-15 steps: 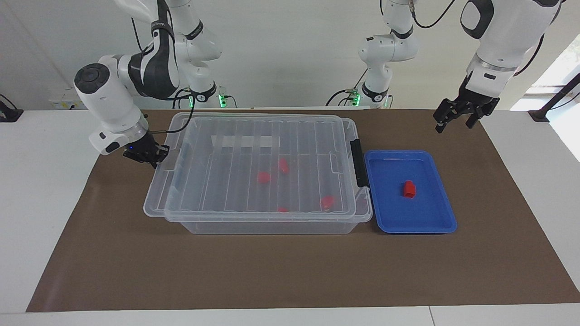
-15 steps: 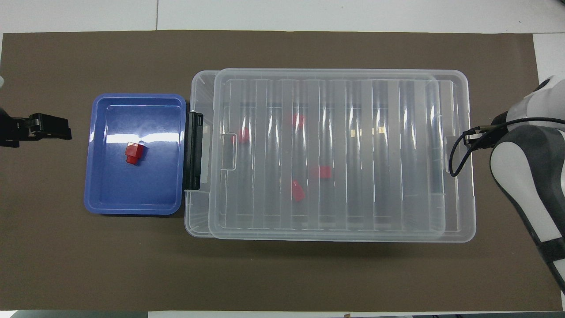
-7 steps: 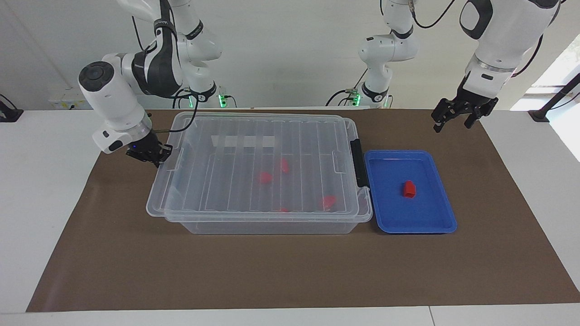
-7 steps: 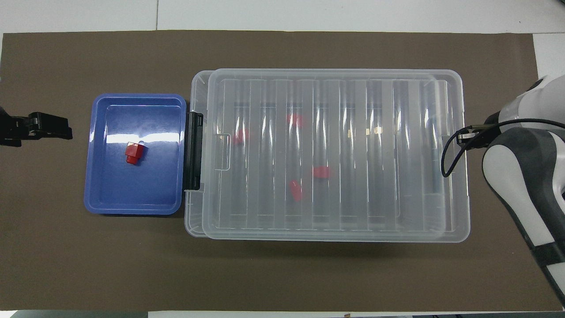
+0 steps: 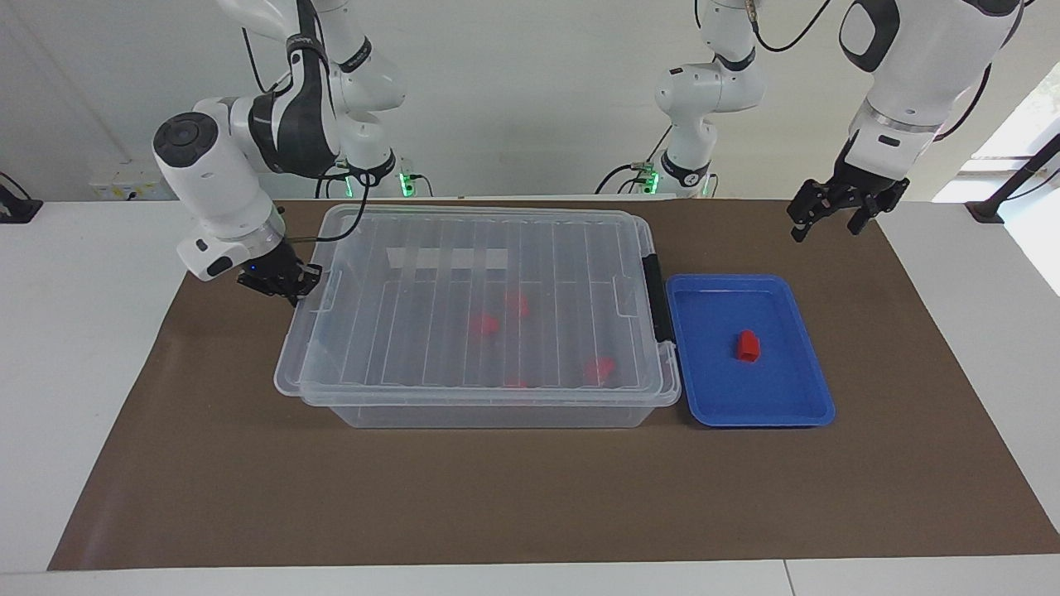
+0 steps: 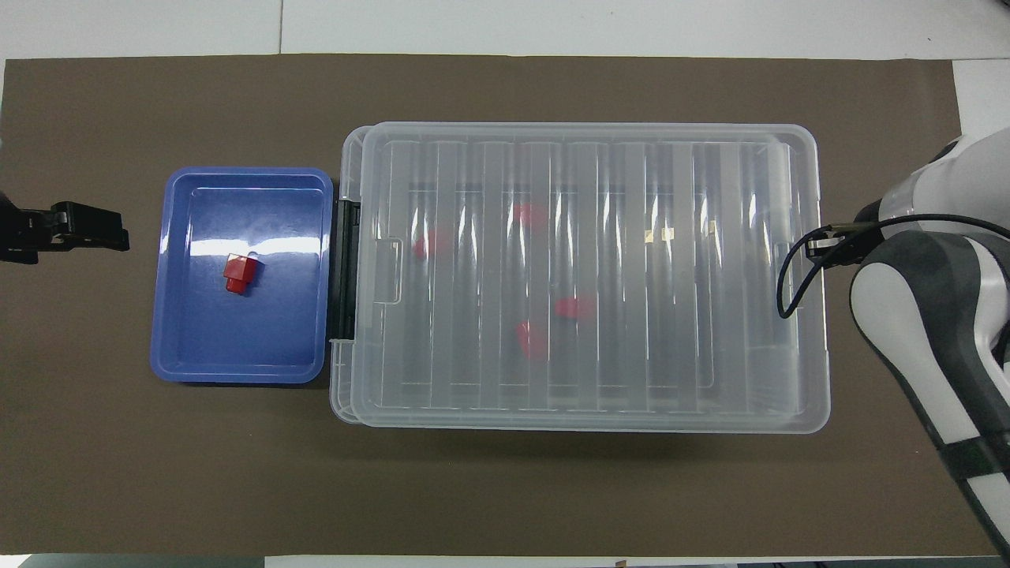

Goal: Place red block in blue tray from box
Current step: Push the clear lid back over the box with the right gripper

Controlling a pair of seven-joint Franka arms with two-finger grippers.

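One red block [image 5: 747, 345] [image 6: 239, 273] lies in the blue tray [image 5: 704, 414] [image 6: 237, 375], which sits against the clear box [image 5: 489, 416] [image 6: 584, 426] at the left arm's end. Several more red blocks [image 5: 484, 324] [image 6: 574, 308] show through the ribbed lid [image 5: 464, 248] [image 6: 710, 197] lying on the box. My right gripper [image 5: 286, 287] is shut on the lid's edge at the right arm's end of the box; in the overhead view it shows just past its own wrist. My left gripper [image 5: 828, 230] [image 6: 118, 234] hangs open and holds nothing, over the brown mat beside the tray.
A black handle clip [image 5: 658, 298] [image 6: 345, 268] sits on the box's end next to the tray. The brown mat [image 5: 530, 497] covers the white table [image 5: 83, 331]. The right arm's cable [image 6: 797, 276] loops over the lid's end.
My right gripper has slid the lid toward the left arm's end, so it now sits almost square over the box. The left gripper has hardly moved.
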